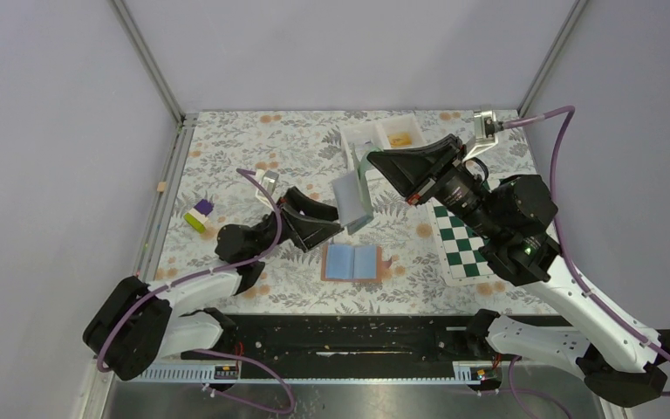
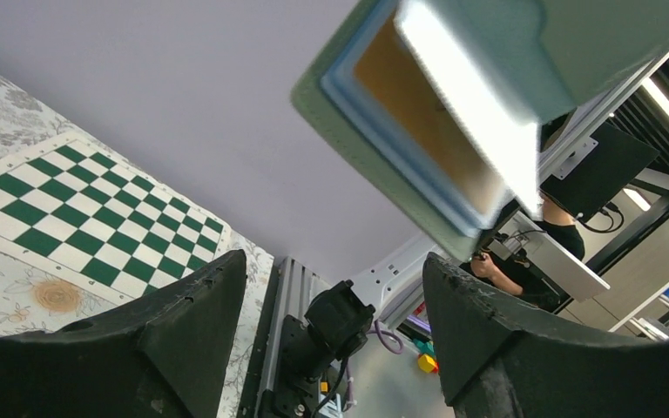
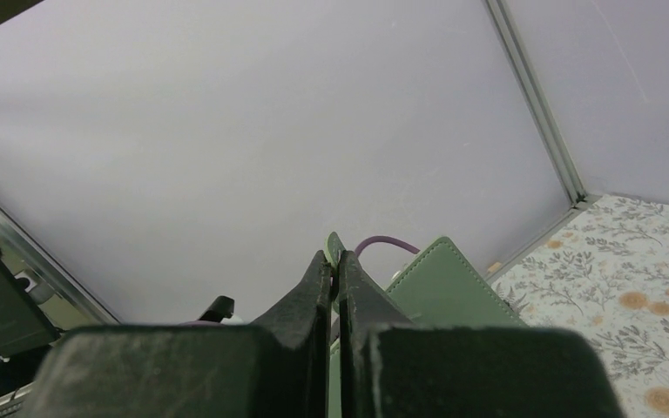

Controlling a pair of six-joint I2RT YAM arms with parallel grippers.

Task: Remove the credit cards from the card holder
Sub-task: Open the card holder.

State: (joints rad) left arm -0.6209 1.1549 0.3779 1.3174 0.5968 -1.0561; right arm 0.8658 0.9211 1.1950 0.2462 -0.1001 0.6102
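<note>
The card holder (image 1: pixel 352 262) lies open on the table, with light-blue panels up and a tan-brown cover edge showing. A second, green stitched wallet (image 1: pixel 353 201) hangs above the table. My right gripper (image 1: pixel 372 161) is shut on its small tab (image 3: pixel 334 248), and the green cover (image 3: pixel 444 283) shows just beyond the fingers. My left gripper (image 1: pixel 330 221) stands open beside and below the green wallet (image 2: pixel 357 138), with nothing between its fingers (image 2: pixel 200 305). Small objects lie at the left: a purple one (image 1: pixel 203 206) against a lime one (image 1: pixel 194 221), and a silvery one (image 1: pixel 270 177).
A white two-compartment tray (image 1: pixel 359 140) stands at the back with an orange item (image 1: pixel 399 138) in its right half. The green-and-white chessboard mat (image 1: pixel 461 249) lies under my right arm. A small wooden cube (image 1: pixel 162 187) sits at the left rail.
</note>
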